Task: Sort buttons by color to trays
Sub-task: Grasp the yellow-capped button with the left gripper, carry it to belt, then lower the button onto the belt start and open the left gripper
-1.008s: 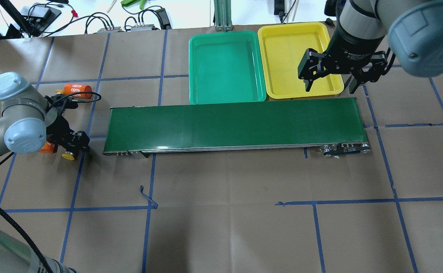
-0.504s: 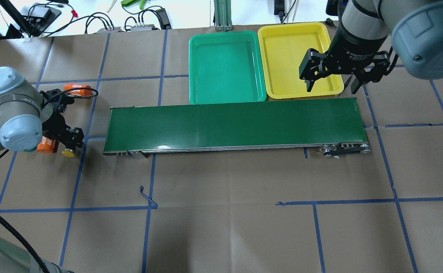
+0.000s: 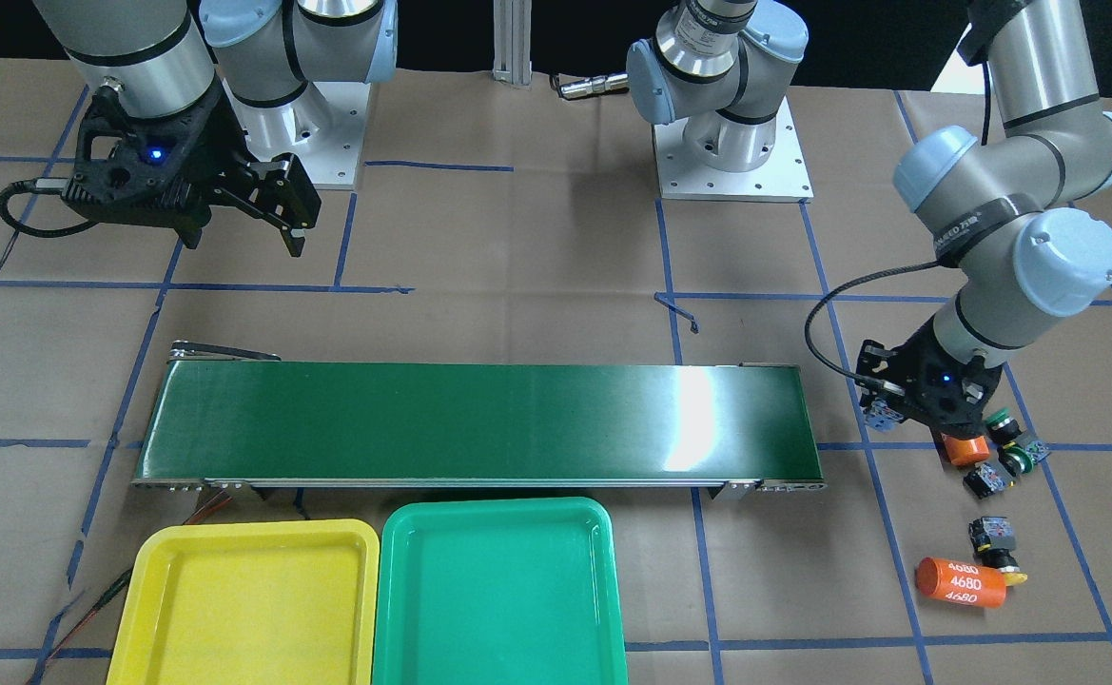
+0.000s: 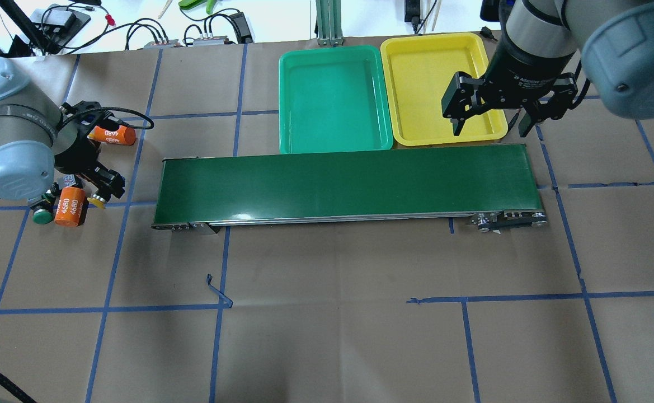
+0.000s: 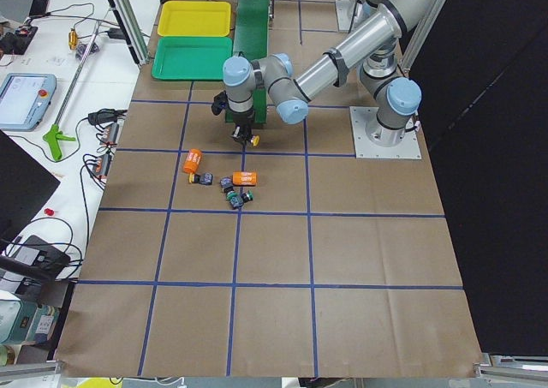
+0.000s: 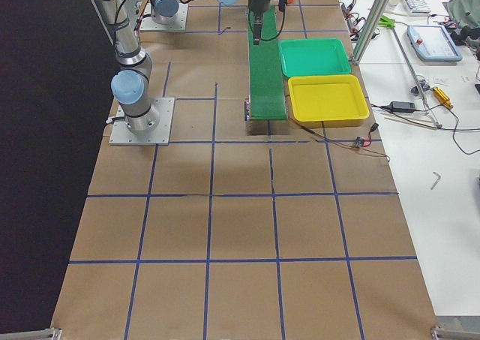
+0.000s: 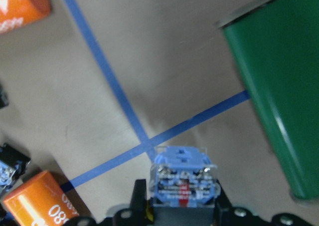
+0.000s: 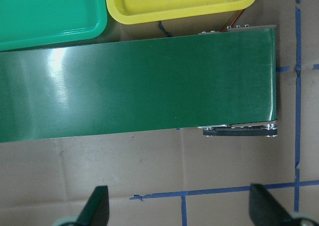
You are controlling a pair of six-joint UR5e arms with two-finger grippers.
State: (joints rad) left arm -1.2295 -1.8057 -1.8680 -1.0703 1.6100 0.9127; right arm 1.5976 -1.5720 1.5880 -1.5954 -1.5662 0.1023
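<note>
Layout: conveyor belt (image 4: pixel 343 182) central, trays (image 4: pixel 332 101) behind it.
Overhead view: the trays lie side by side, just behind the belt's right half; buttons (image 4: pixel 41 216) and cylinders (image 4: pixel 70 206) cluster on the table (image 4: pixel 327 313) past its left end.

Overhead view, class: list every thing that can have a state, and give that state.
left hand: shut on yellow button
right hand: open, empty
green tray: empty
yellow tray: empty
conveyor belt: nothing on it
</note>
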